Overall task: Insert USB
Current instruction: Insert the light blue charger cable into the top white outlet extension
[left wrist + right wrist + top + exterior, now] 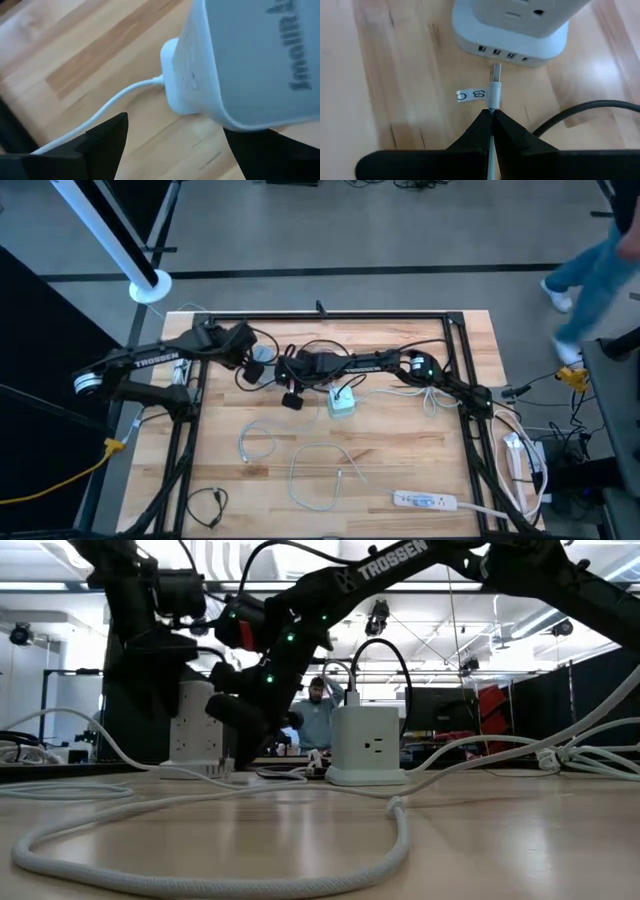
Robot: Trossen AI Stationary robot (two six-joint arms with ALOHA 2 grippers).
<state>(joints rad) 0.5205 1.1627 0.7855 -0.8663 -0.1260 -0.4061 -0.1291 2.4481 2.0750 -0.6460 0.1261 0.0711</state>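
In the right wrist view, the right gripper (pixel 491 120) is pinching a white USB cable (pixel 491 150) with its fingers fully closed, gripping just behind the plug so the connector stays rigid and pointing forward. The USB plug (pixel 495 82) is sitting directly ahead at 12 o'clock, its metal tip aimed at the row of ports (pixel 502 51) along the base of the white charging cube (pixel 512 25), close but not yet inside. A small paper tag (pixel 471 94) is sticking out to 9 o'clock from the plug's white collar. The plug looks short, with a silver shell, and seems roughly lined up with 1 port; I judge only a short straight push remains.

Farther off, in the high view, the cube (pixel 341 401) is resting left of and beyond the table's (pixel 420 460) centre, and the left gripper (pixel 262 358) is hanging right at it. In the left wrist view its fingers are standing wide apart, holding nothing, with the same white cube (pixel 250 60) between them, likely to brace it.
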